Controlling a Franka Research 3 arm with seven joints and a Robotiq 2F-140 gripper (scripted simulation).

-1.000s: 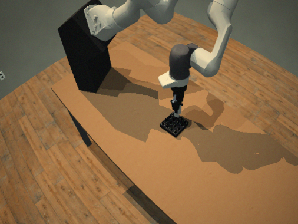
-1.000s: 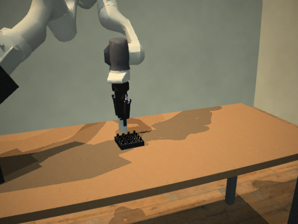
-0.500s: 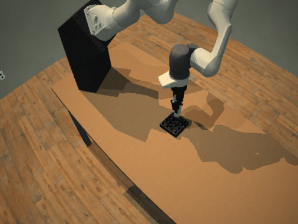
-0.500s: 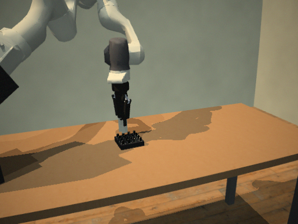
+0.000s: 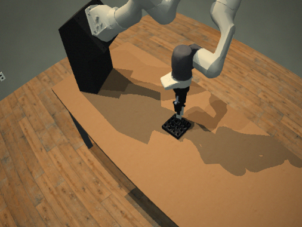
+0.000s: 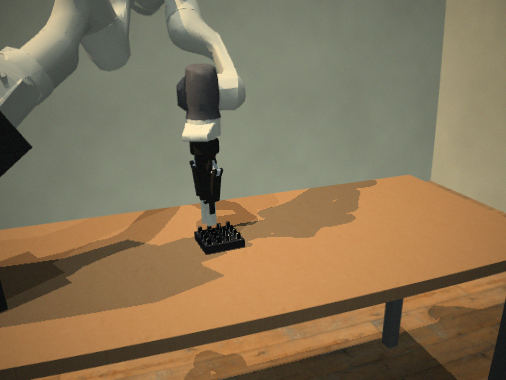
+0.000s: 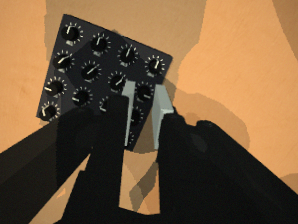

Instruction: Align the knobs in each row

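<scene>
Black two-finger gripper [image 5: 179, 116] [image 6: 209, 224] [image 7: 143, 97] slightly apart, unclamped; misaligned descent could turn neighbouring knobs on square black knob box [image 5: 178, 137] [image 6: 223, 247] [image 7: 115, 37].

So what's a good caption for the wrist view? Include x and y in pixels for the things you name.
Two pale fingertips reach over the corner of a black knob box [image 7: 107, 65].

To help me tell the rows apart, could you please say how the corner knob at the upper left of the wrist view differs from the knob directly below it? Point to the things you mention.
The corner knob [image 7: 72, 33] has its white line running nearly straight up the picture, while the knob below [image 7: 63, 61]'s line slants to the upper right. Both are round, black and ringed by pale marks.
</scene>
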